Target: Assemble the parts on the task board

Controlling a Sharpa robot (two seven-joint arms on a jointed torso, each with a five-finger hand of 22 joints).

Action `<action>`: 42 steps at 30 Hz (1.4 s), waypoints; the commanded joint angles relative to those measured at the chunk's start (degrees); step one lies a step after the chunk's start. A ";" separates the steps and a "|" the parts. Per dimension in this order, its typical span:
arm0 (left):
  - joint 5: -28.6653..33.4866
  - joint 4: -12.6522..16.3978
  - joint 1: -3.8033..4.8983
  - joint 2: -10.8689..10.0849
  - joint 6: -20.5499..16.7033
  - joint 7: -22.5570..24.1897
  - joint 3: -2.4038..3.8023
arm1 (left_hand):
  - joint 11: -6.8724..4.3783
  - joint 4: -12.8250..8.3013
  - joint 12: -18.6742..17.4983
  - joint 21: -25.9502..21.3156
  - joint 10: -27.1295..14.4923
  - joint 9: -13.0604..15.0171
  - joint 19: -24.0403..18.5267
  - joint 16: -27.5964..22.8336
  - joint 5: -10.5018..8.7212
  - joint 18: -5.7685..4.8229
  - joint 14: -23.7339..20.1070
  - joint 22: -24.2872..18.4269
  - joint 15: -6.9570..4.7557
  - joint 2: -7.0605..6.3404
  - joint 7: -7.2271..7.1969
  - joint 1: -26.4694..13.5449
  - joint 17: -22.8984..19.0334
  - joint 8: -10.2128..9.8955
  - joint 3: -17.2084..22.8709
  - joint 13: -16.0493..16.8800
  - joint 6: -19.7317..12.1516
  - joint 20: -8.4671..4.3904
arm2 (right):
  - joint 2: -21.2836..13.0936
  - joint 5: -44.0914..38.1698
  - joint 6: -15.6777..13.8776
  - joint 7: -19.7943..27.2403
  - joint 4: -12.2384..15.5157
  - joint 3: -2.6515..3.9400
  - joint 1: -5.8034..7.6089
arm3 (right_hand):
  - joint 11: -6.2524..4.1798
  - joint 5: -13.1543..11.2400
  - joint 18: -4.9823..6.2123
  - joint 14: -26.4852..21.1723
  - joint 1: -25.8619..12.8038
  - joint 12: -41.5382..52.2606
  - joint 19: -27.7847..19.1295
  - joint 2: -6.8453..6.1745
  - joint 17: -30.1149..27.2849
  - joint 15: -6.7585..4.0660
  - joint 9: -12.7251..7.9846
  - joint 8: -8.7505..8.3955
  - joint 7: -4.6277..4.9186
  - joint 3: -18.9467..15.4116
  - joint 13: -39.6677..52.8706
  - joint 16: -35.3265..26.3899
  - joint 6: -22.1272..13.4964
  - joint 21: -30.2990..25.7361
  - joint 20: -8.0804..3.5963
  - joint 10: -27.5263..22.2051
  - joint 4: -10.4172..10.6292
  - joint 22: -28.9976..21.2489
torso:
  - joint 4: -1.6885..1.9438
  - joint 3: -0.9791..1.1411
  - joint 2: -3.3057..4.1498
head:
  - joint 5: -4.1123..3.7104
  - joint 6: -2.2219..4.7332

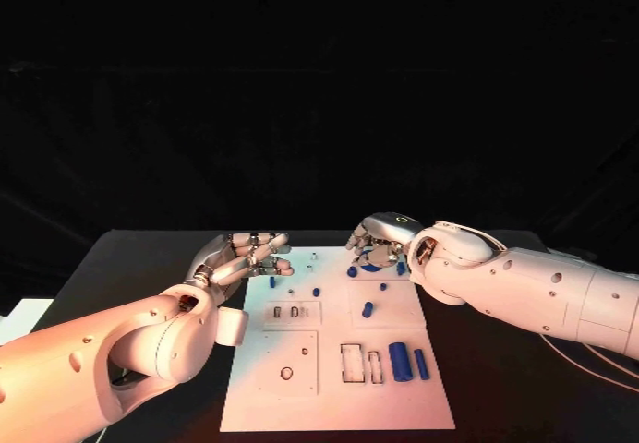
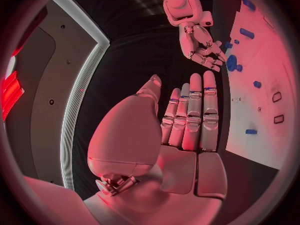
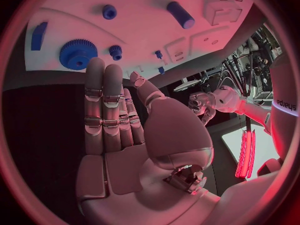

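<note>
Hovering at the far corners of the task board, both hands hold nothing. Left hand and right hand show straight, empty fingers, the right near a blue gear.

The flat white plastic-looking task board is smooth and matt; the small blue cylindrical parts look like matt plastic; the black table is dull.

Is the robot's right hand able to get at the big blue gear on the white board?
Probably yes. The right hand holds nothing, its fingers straight and together, and the blue gear lies on the task board just past their tips with nothing between.
</note>
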 commanded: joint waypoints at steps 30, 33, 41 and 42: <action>-0.05 0.91 0.10 -0.95 1.72 -0.27 0.28 | 0.40 -0.43 -0.67 -0.08 -0.05 -0.10 0.27 -0.49 -0.25 0.89 -0.56 0.04 0.26 0.48 0.44 -0.43 0.41 -0.51 -0.09 -0.10 -0.06 0.04 | 0.92 -9.53 7.30 -3.62 -0.80 0.05 0.03 | 0.00 -5.68 -0.57 0.44 1.06 0.34 -2.06 1.56 24.15 0.01 0.57 0.76 -0.75 6.18 0.29 17.86 3.79 15.88 0.43 1.12 1.58 15.30 | 2.05 -0.60 3.74 | -2.07 0.30; -0.06 0.87 0.10 -1.03 1.77 -0.35 0.28 | 0.43 -0.48 -0.75 -0.10 -0.09 -0.11 0.29 -0.55 -0.25 0.88 -0.61 0.03 0.29 0.49 0.47 -0.46 0.50 -0.58 -0.11 -0.11 -0.10 0.05 | 0.84 -10.16 5.92 -4.06 -0.66 0.05 0.03 | -0.46 -8.28 -1.08 0.78 2.19 0.52 -1.28 2.73 27.09 -0.40 0.90 1.25 -1.05 8.18 0.45 19.87 5.23 19.09 0.17 2.50 1.64 19.18 | 2.13 -0.62 3.90 | -2.15 0.28; -0.06 0.65 0.10 -1.13 2.01 -0.52 0.28 | 0.44 -0.51 -0.78 -0.11 -0.10 -0.12 0.30 -0.57 -0.25 0.88 -0.63 0.03 0.29 0.49 0.48 -0.48 0.54 -0.60 -0.12 -0.11 -0.11 0.05 | 0.43 -11.75 0.31 -5.22 0.43 0.10 0.00 | -0.75 -8.86 -1.72 0.61 5.27 0.45 -0.90 2.86 29.94 -0.83 1.33 1.50 -0.89 12.82 0.75 21.87 6.45 23.59 -0.19 4.58 -0.05 24.29 | 2.43 -0.73 4.22 | -2.21 0.44; -0.06 0.63 0.10 -1.15 2.02 -0.53 0.28 | 0.44 -0.51 -0.78 -0.11 -0.10 -0.12 0.30 -0.57 -0.25 0.88 -0.63 0.03 0.29 0.49 0.48 -0.48 0.54 -0.60 -0.12 -0.11 -0.11 0.05 | 0.35 -11.73 -0.37 -5.19 0.71 0.15 0.00 | -0.76 -8.84 -1.76 0.56 5.32 0.38 -0.98 2.66 30.14 -0.80 1.35 1.46 -0.86 13.27 0.77 22.00 6.49 23.94 -0.17 4.68 -0.11 24.64 | 2.45 -0.74 4.27 | -2.21 0.49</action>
